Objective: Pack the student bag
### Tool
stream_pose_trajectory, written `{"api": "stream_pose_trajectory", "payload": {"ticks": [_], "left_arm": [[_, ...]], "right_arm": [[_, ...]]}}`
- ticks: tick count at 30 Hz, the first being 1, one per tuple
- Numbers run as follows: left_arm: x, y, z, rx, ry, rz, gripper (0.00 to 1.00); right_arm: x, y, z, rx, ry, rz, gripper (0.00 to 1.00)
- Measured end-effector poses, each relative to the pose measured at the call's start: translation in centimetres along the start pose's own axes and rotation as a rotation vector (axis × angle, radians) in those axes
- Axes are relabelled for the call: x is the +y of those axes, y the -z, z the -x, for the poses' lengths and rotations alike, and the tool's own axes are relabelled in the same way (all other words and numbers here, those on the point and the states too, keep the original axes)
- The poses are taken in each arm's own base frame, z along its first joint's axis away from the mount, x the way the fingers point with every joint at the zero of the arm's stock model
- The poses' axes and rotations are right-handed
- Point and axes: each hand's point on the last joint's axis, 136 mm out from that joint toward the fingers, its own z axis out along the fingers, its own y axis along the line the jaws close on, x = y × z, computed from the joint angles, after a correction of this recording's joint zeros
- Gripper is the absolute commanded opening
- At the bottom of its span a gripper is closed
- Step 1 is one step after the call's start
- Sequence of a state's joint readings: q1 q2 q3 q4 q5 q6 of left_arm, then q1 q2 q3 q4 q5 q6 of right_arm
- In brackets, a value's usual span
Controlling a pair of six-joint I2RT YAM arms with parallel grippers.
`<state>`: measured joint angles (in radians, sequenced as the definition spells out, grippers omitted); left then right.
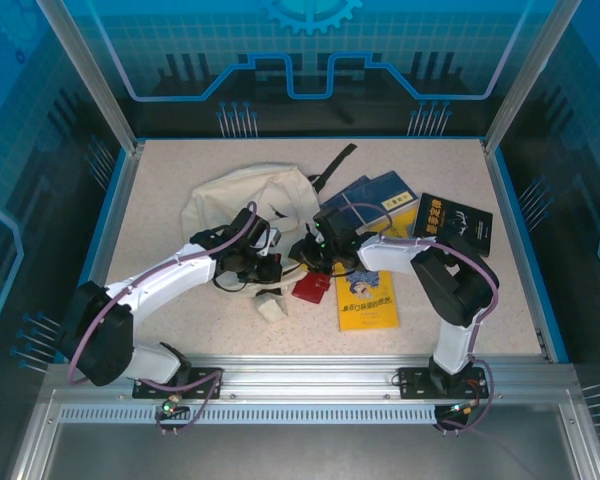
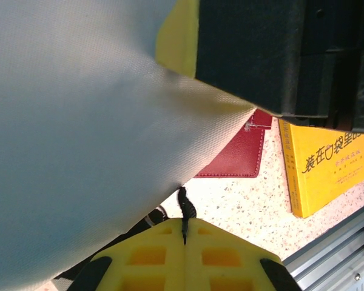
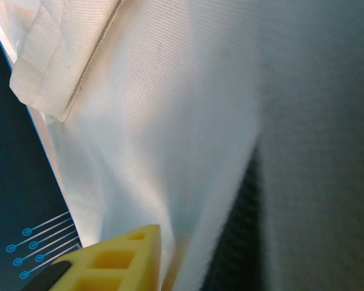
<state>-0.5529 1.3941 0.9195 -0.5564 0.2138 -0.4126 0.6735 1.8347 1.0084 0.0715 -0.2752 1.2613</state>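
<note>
The student bag (image 1: pixel 242 203) is a crumpled cream fabric heap at the middle left of the table, with black straps (image 1: pixel 335 162) trailing behind it. My left gripper (image 1: pixel 264 267) is at its near edge. In the left wrist view its yellow fingers (image 2: pixel 183 227) are shut on a thin black tab (image 2: pixel 183 209) hanging from the bag's cloth (image 2: pixel 79 133). My right gripper (image 1: pixel 311 250) meets the bag from the right. One yellow finger (image 3: pixel 112 260) presses a fold of cream cloth (image 3: pixel 170 121); the cloth hides the other finger.
A red wallet (image 1: pixel 310 290) and a yellow book (image 1: pixel 368 300) lie just in front of the grippers, with a small pale block (image 1: pixel 270 308) to the left. Dark blue books (image 1: pixel 368 195) and a black book (image 1: pixel 455 222) lie to the right.
</note>
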Motion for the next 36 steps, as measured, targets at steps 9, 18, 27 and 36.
{"api": "stream_pose_trajectory", "payload": {"ticks": [9, 18, 27, 36], "left_arm": [[0.7, 0.0, 0.3, -0.017, 0.001, 0.038, 0.00], [2.0, 0.1, 0.2, -0.026, 0.007, 0.109, 0.00], [2.4, 0.2, -0.4, -0.001, 0.014, 0.128, 0.00], [2.3, 0.2, -0.4, 0.000, 0.014, 0.119, 0.00]], "right_arm": [[-1.7, 2.0, 3.6, -0.070, 0.015, -0.043, 0.13], [-1.6, 3.9, 8.4, -0.107, 0.054, -0.038, 0.21], [-0.9, 4.9, 7.1, -0.073, 0.067, -0.031, 0.58], [1.1, 5.2, -0.1, 0.011, 0.039, 0.014, 0.57]]}}
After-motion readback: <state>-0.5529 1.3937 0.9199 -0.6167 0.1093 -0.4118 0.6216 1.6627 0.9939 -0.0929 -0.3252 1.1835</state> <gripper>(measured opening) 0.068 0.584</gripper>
